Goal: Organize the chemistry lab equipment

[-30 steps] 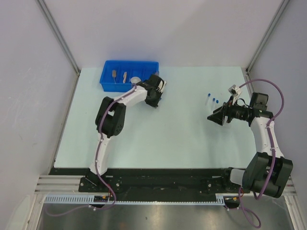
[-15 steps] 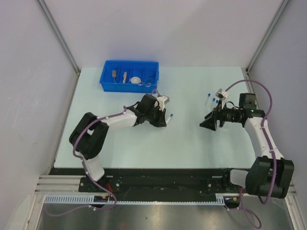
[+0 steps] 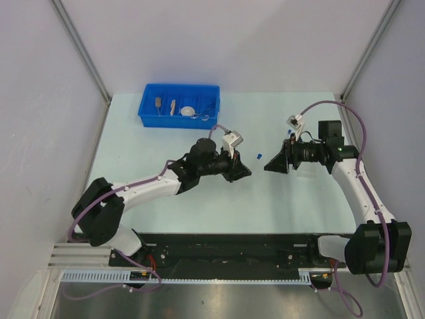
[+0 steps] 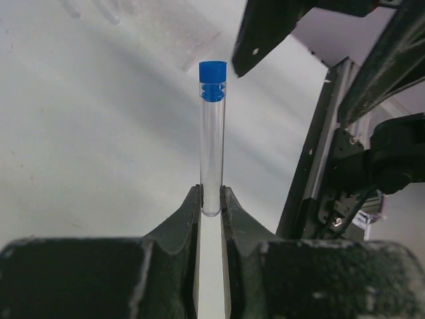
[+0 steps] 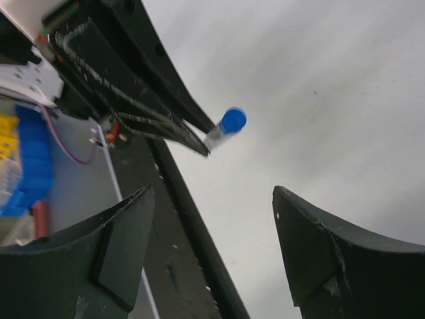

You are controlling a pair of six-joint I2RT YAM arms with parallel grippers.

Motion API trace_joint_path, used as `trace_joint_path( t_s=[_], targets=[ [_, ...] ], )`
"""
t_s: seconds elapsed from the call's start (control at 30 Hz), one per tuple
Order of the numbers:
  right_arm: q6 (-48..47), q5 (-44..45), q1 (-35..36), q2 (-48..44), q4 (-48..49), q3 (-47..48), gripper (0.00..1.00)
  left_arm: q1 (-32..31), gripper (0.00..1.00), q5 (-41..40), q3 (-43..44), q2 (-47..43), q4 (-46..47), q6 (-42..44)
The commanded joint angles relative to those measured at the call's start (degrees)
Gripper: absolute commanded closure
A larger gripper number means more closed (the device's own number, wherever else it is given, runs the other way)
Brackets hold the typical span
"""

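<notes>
Thing in hand: a clear tube with a blue cap [image 4: 212,146], carried above the middle of the surface [image 3: 285,206], between the two arms.
Left jaws: clamped on the tube's closed bottom end only. The rest of the barrel and the blue cap [image 3: 257,156] stick out free, pointing right.
Right jaws: spread wide and holding nothing. They face the cap from just to its right and do not touch it.
Weight and stiffness: judged light and rigid, so the tube should not sag or bend.
Surface feel: the smooth round wall looks slippery. Whether it is glass or plastic cannot be told, so it is best treated as breakable.
Present hold: a pinch this low leaves a long free length, so a nudge at the cap could pivot the tube in the grip.
Where to take hold: the bare barrel just under the cap, with the pads squarely across the round. The cap itself may twist or pull off.
Edges: the left arm's dark fingers sit close behind the free length, so closing too far down risks striking them.
Blue bin [image 3: 147,113]: at the far left, well apart, with a white round dish [image 3: 189,111] and wooden-handled tools [image 3: 159,102] in its compartments.
Open room: bare surface shows under the tube and toward the near side. The side walls stand well away.
</notes>
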Motion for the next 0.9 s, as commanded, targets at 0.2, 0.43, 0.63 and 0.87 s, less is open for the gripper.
trace_joint_path(
  t_s=[0.2,0.43,0.63,0.87],
  targets=[
    [22.1,-7.0,0.4,3.0,11.5,2.2,0.26,-3.6,0.90,-2.1,1.3,-3.2,4.4,-2.7],
    [22.9,-4.2,1.6,3.8,11.2,2.2,0.33,-5.0,0.90,-3.3,2.6,-2.7,3.5,-2.7],
    [23.1,-3.5,2.4,4.1,10.8,2.2,0.53,-6.0,0.90,-3.9,3.2,-2.6,3.3,-2.7],
    [22.6,-3.0,2.6,4.3,10.5,2.3,0.82,-6.1,0.90,-4.7,3.6,-3.1,2.3,-2.3]
  ],
)
